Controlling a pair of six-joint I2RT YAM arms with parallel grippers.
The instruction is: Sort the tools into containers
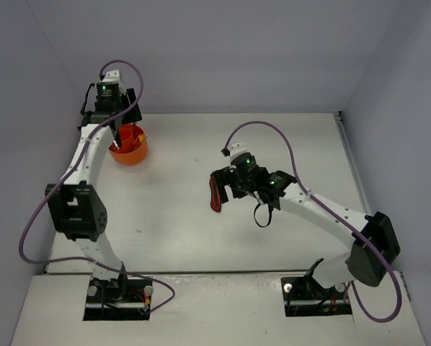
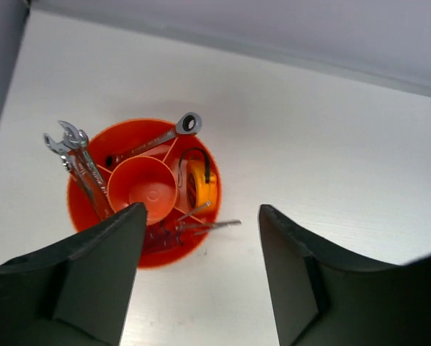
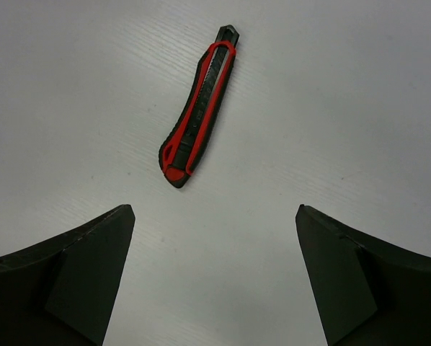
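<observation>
Pincer L (image 2: 201,213), pincer R (image 3: 214,210) spread; red-black tool (image 3: 197,115) on white table (image 1: 295,137); grey walls (image 1: 237,50).

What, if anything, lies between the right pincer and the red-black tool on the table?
Nothing visible does. The red-black tool lies alone on the table, ahead of the open right pincer, with only bare surface between them.

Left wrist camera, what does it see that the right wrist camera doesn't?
Only the left wrist camera shows the orange tub, with silver wrenches and a tape measure standing in its compartments. Only the right wrist camera shows the red-black tool, lying flat on the table. Both show the white table and their own gripper open with nothing between the jaws: the left gripper by the tub, the right gripper by the tool.
</observation>
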